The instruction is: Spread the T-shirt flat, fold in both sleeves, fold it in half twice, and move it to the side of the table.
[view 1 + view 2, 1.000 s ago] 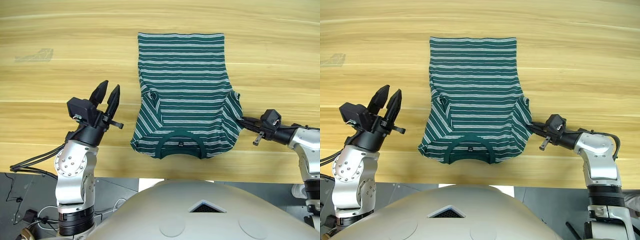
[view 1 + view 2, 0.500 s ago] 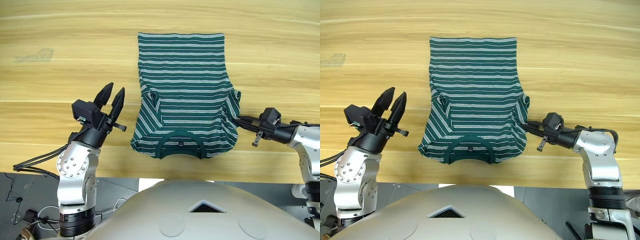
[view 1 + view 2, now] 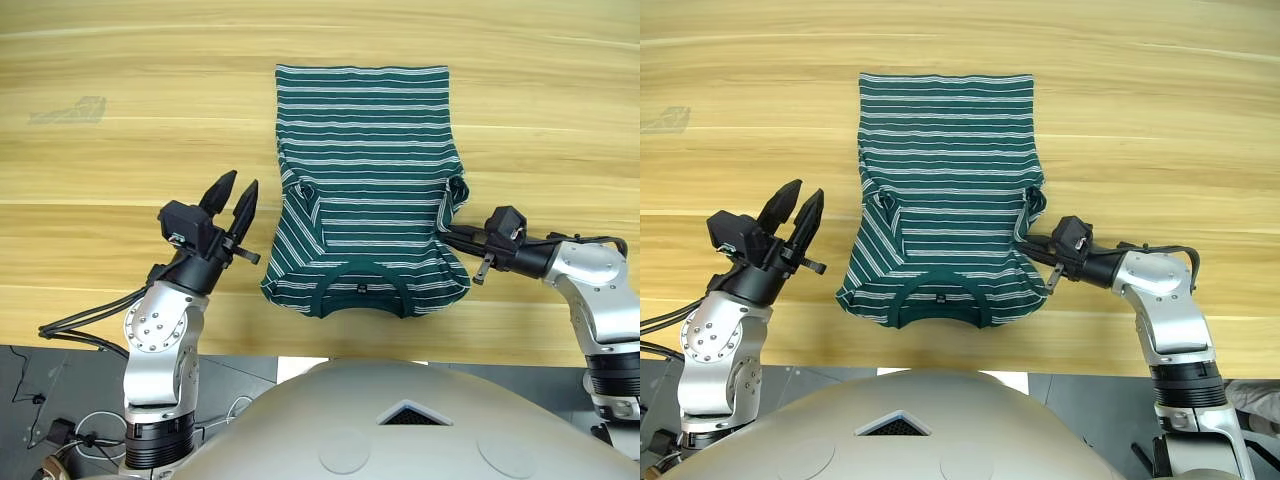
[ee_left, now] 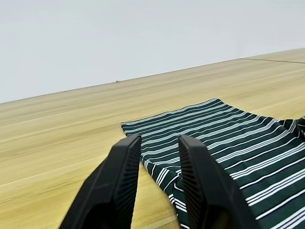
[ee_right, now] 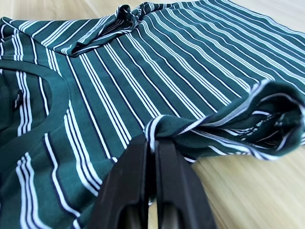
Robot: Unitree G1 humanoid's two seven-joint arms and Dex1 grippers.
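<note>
My right gripper [image 3: 446, 233] is pinched closed on the bunched right sleeve [image 5: 238, 119] of the dark green, white-striped fabric T-shirt [image 3: 365, 150], which lies collar toward me on the pale wooden table [image 3: 120, 150], while my left gripper [image 3: 240, 181] hangs with fingers spread just beside its left edge.

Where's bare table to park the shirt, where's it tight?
Widest free patch: table left of the T-shirt, beyond the left gripper, bar a faint mark far left. Also bare: right of the T-shirt, past the right gripper, and the strip beyond its hem. Tight: both sleeve sides, where the grippers sit.
</note>
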